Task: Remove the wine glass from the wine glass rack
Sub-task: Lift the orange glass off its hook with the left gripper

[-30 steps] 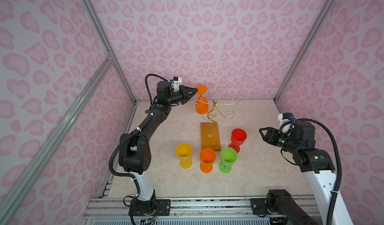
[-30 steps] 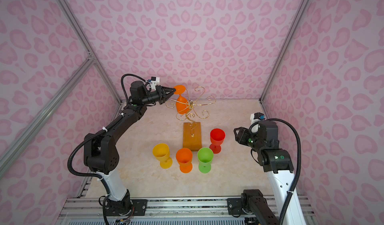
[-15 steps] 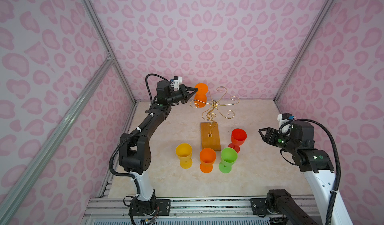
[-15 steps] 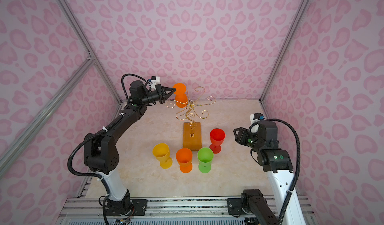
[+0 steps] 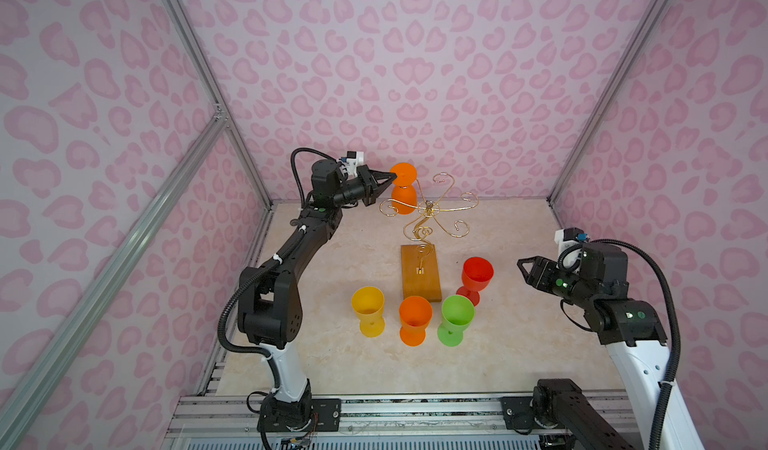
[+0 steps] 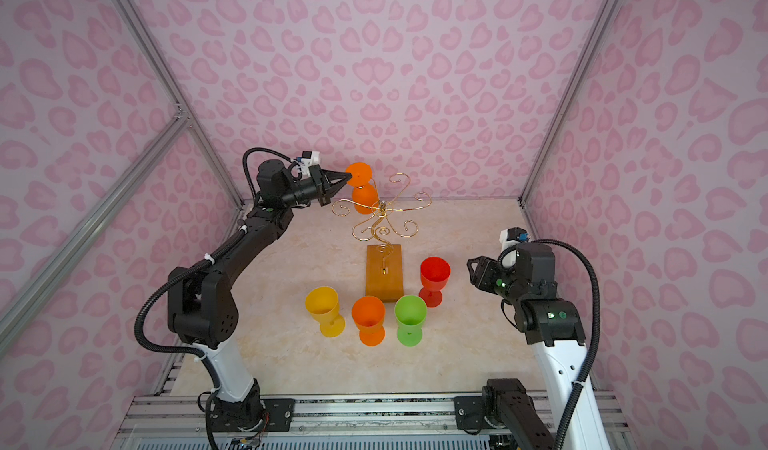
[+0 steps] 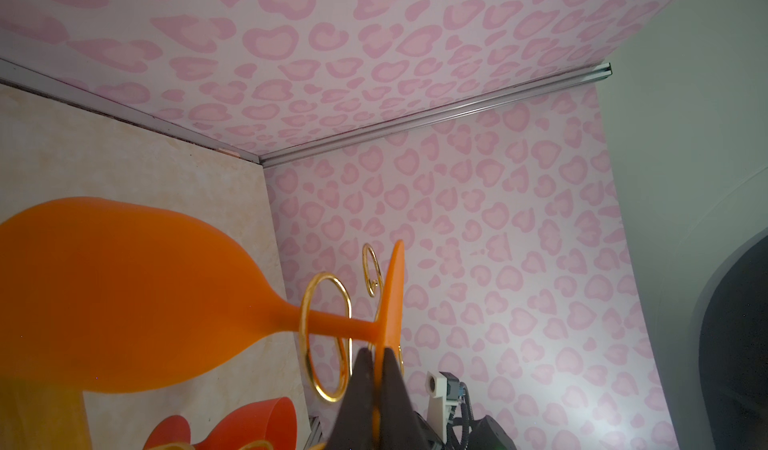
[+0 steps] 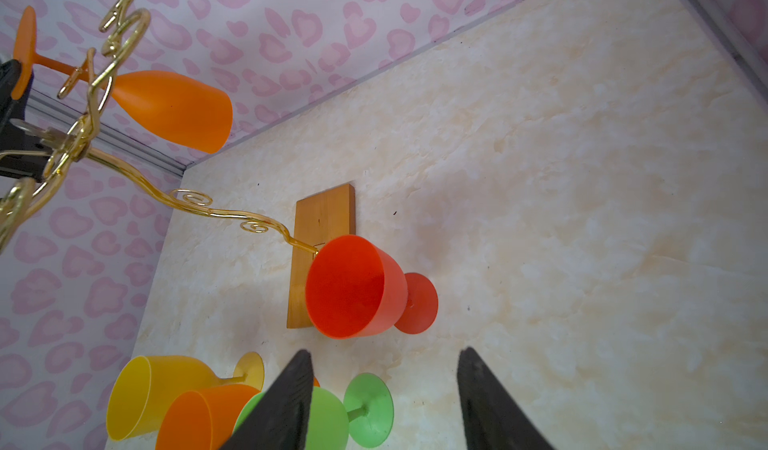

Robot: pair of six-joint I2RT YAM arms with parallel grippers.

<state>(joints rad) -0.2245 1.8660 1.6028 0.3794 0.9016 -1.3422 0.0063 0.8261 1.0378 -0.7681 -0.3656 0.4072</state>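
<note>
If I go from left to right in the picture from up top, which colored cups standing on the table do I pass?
In a top view, left to right: yellow glass → orange glass → green glass → red glass.

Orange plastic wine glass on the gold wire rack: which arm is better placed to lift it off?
Left: its jaws pinch the foot of the orange plastic wine glass; the right jaws stand open, far off.

Robot lab booth, pink-print walls (image 5: 415, 74), aluminium posts (image 5: 193, 53) (mounting rails (image 5: 415, 412) too), marble-look tabletop (image 5: 519, 344)
</note>
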